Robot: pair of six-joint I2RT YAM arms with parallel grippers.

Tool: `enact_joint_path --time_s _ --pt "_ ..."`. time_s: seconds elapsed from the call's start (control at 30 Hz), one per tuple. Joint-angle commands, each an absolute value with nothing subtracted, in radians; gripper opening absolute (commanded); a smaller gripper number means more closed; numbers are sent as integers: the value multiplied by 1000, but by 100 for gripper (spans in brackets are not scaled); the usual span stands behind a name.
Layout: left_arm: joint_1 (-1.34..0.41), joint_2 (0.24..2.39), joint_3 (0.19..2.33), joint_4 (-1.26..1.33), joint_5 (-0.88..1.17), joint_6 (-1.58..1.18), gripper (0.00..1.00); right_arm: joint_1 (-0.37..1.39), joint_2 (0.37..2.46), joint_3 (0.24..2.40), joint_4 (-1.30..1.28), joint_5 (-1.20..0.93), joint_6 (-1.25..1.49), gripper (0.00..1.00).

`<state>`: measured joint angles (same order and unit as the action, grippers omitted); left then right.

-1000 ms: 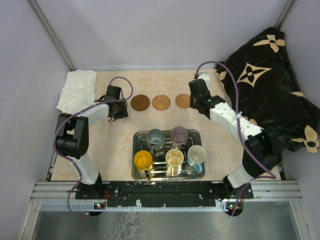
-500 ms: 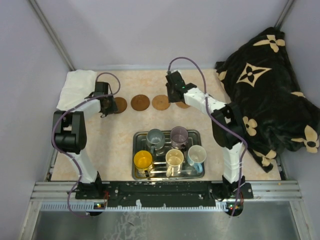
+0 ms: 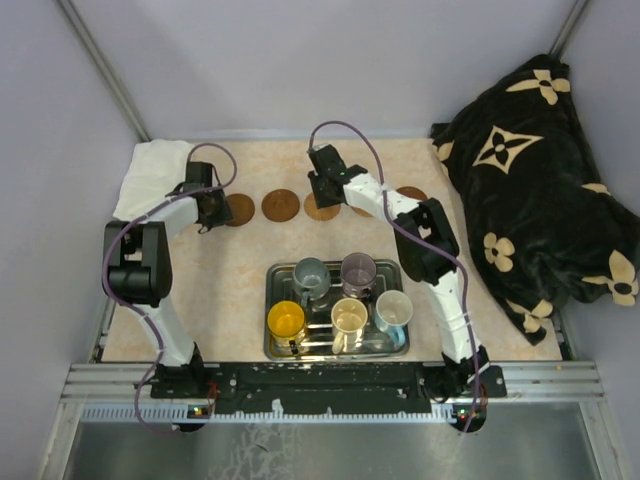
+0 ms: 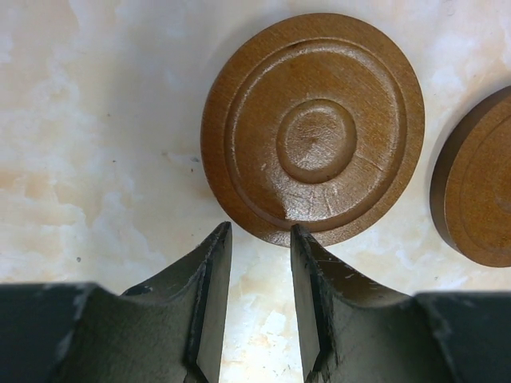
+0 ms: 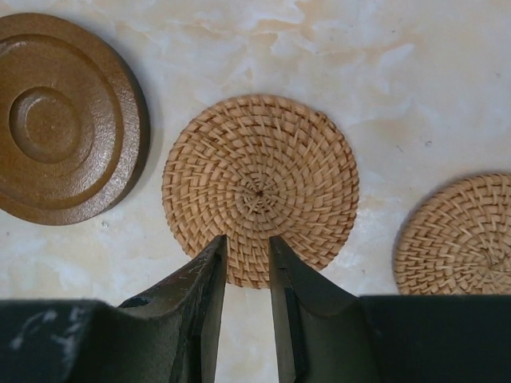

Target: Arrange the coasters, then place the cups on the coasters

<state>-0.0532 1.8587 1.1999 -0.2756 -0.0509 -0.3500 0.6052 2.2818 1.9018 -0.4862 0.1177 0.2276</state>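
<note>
Several round coasters lie in a row across the far part of the table. My left gripper (image 3: 207, 207) (image 4: 257, 235) is open just short of the leftmost dark wooden coaster (image 3: 238, 209) (image 4: 311, 128), its right fingertip at the coaster's rim, nothing between the jaws. My right gripper (image 3: 325, 186) (image 5: 246, 243) is open over the near edge of a woven coaster (image 3: 322, 208) (image 5: 259, 187) that lies flat. Another wooden coaster (image 3: 281, 206) (image 5: 64, 120) lies between them. The cups stand in the tray: grey (image 3: 311, 272), purple (image 3: 358, 270), orange-yellow (image 3: 286, 320), cream (image 3: 349, 316), light blue (image 3: 393, 310).
The ridged metal tray (image 3: 400, 268) sits near the front centre. A white cloth (image 3: 155, 175) lies at the back left corner. A black blanket with cream flowers (image 3: 530, 190) is heaped along the right side. Two more coasters (image 3: 411, 195) lie right of my right gripper.
My right arm swung left from the right end of the row to the middle woven coaster, uncovering a coaster there. My left gripper moved left and back; a wooden coaster now shows beside it.
</note>
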Motion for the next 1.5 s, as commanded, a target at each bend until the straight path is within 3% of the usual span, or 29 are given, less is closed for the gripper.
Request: enact_joint_path --time_s 0.0,1.47 --pt "-42 1830 1227 -274 -41 -337 42 614 2302 1966 -490 86 201 29" --pt "-24 1908 1286 -258 -9 -341 42 620 2306 1855 -513 206 227 28"
